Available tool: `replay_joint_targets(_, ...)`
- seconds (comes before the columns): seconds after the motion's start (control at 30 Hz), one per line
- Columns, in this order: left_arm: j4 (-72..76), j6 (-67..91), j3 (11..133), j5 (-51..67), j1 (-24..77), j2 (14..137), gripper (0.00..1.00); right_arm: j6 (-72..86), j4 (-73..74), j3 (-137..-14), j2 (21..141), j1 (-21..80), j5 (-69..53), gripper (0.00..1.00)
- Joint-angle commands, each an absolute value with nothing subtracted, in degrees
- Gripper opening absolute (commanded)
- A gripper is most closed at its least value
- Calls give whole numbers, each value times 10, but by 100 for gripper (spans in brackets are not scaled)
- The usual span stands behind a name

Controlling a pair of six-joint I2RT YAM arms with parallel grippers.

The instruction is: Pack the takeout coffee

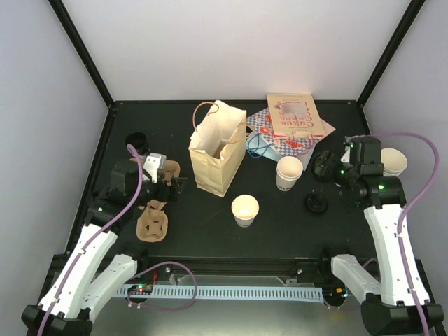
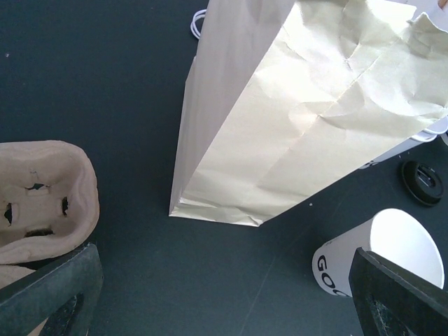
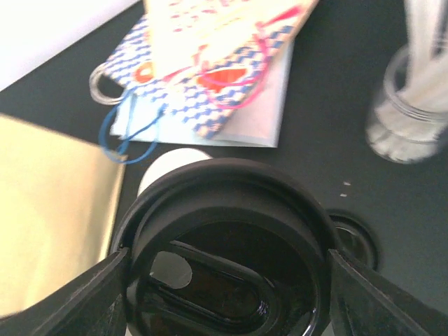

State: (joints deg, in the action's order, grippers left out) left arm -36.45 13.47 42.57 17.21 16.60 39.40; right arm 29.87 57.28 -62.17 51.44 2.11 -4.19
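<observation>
A round black lid (image 3: 231, 203) fills the right wrist view, with my right gripper (image 3: 227, 280) shut on its two sides. In the top view that gripper (image 1: 324, 168) hovers just right of an open cream cup (image 1: 289, 172), whose white rim (image 3: 171, 162) shows past the lid. A second open cream cup (image 1: 245, 209) stands nearer the front, also seen by the left wrist as the cup (image 2: 381, 252). The tan paper bag (image 1: 218, 147) stands upright and open. My left gripper (image 1: 171, 186) is open and empty left of the bag (image 2: 301, 119). A lidded takeout coffee is out of view.
Another black lid (image 1: 317, 203) lies on the table below the right gripper. Brown cup carriers (image 1: 152, 222) sit by the left arm. Patterned gift bags (image 1: 290, 126) lie behind the cups. A cream cup (image 1: 393, 161) and a jar of straws (image 3: 413, 105) stand at the right.
</observation>
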Motion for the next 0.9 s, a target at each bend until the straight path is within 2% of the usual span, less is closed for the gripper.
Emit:
replay_joint_targets(0.0, -353, 131, 425, 179, 169, 395, 99, 270, 609, -687, 537, 105, -81, 72)
replay_joint_targets(0.23, -352, 134, 425, 182, 170, 395, 99, 302, 592, -697, 596, 337, 0, 72)
replay_joint_targets(0.43, -332, 197, 408, 259, 171, 405, 99, 319, 532, -654, 639, 458, 27, 71)
replay_joint_targets(0.6, -272, 274, 355, 360, 171, 424, 99, 329, 519, -658, 696, 520, 63, 72)
replay_joint_targets(0.87, -189, 339, 294, 387, 189, 425, 99, 337, 518, -657, 746, 565, 97, 72)
